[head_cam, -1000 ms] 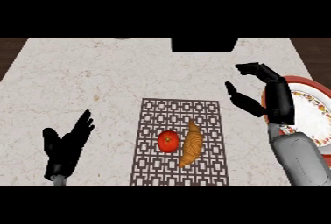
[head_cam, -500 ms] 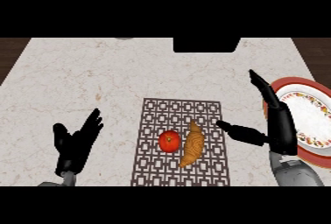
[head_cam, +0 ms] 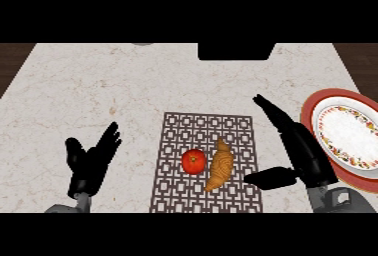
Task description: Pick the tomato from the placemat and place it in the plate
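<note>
On the pale counter [head_cam: 111, 90], the patterned placemat [head_cam: 181, 130] holds the tomato [head_cam: 193, 161], close beside a croissant [head_cam: 220, 164] that lies between it and the wide-open right hand [head_cam: 299, 150]; plate [head_cam: 321, 102] far right, left hand [head_cam: 90, 162] open.

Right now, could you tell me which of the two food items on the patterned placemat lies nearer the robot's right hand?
The golden-brown croissant, the placemat's elongated item, lies nearer the right hand. The round red tomato sits on the croissant's far side.
</note>
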Action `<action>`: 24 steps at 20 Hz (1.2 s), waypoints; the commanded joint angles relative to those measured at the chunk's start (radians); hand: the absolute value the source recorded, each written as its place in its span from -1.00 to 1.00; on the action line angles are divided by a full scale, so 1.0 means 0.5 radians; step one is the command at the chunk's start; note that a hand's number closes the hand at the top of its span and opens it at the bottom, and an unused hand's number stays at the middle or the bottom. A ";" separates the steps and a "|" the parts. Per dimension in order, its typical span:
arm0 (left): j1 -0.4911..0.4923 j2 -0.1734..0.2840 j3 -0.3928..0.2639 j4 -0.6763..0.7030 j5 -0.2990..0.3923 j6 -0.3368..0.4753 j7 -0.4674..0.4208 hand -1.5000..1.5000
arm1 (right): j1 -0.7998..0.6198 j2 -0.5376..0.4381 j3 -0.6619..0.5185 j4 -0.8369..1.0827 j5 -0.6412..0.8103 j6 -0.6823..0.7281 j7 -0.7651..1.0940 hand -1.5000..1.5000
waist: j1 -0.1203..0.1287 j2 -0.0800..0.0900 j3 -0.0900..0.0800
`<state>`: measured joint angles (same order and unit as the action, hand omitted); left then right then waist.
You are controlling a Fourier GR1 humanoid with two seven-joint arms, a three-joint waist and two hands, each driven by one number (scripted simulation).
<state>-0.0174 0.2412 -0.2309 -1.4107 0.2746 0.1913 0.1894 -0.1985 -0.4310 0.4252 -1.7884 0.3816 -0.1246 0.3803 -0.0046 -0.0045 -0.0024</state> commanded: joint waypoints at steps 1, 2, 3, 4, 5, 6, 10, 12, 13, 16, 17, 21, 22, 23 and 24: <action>0.021 -0.009 0.016 0.013 0.006 -0.028 -0.001 0.00 | -0.190 0.064 0.165 -0.111 0.205 0.190 0.515 -1.00 | 0.020 0.004 0.001; 0.035 0.008 0.031 0.031 0.011 -0.077 -0.052 0.00 | -0.138 0.047 0.186 -0.160 0.227 0.237 0.562 -1.00 | 0.012 0.004 0.002; -0.049 -0.009 0.048 0.071 -0.027 -0.038 -0.051 0.00 | -0.259 0.130 0.185 -0.089 0.234 0.288 0.659 -1.00 | 0.016 0.007 0.002; -0.006 -0.031 0.033 0.090 -0.037 -0.055 -0.093 0.00 | -0.232 0.231 0.283 -0.080 0.316 0.262 0.702 -1.00 | 0.017 0.007 0.003; 0.050 -0.001 0.038 0.021 -0.028 -0.073 -0.063 0.00 | -0.305 0.291 0.278 0.048 0.328 0.291 0.688 -1.00 | 0.027 0.008 0.004; -0.014 -0.065 0.005 0.034 -0.056 -0.012 0.007 0.00 | -0.354 0.325 0.294 -0.110 0.339 0.384 0.900 -1.00 | 0.017 0.006 0.003; -0.062 -0.035 0.096 0.157 -0.047 -0.118 -0.057 0.00 | -0.427 0.584 0.363 0.260 0.553 0.305 0.843 -1.00 | 0.019 0.011 0.004; 0.022 -0.111 0.051 -0.008 -0.135 0.001 0.003 0.00 | -0.259 0.559 0.342 0.202 0.619 0.325 0.771 -1.00 | 0.015 0.008 0.005; -0.062 -0.009 0.151 0.098 -0.008 -0.161 0.007 0.00 | -0.312 0.638 0.476 0.150 0.671 0.393 1.017 -1.00 | 0.012 0.007 0.004; -0.105 -0.086 0.127 0.057 -0.080 -0.100 0.069 0.00 | -0.344 0.792 0.399 0.412 0.654 0.377 0.866 -1.00 | 0.016 0.010 0.005; -0.004 -0.165 0.065 0.054 -0.179 -0.046 -0.005 0.00 | -0.222 0.723 0.302 0.323 0.637 0.392 0.763 -1.00 | 0.012 0.009 0.005; -0.023 -0.151 0.089 -0.048 -0.152 -0.046 0.133 0.00 | -0.313 0.855 0.474 0.696 0.660 0.145 0.697 -1.00 | 0.026 0.011 0.005; 0.103 -0.098 0.093 -0.188 -0.145 -0.124 0.137 0.00 | -0.108 0.855 0.460 0.495 0.782 0.250 0.680 -1.00 | 0.016 0.007 0.005; 0.046 -0.139 0.159 0.049 -0.169 -0.167 -0.051 0.00 | -0.155 0.857 0.365 0.539 0.762 0.303 0.620 -1.00 | 0.013 0.009 0.005; 0.087 -0.234 0.059 0.031 -0.258 -0.048 -0.075 0.00 | -0.314 0.858 0.418 0.446 0.679 0.332 0.847 -1.00 | 0.017 0.008 0.005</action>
<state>0.0019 0.1717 -0.1819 -1.4244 0.1936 0.1472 0.2058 -0.3115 -0.0284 0.6259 -1.5616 0.7258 0.0296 0.7525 0.0036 0.0000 0.0001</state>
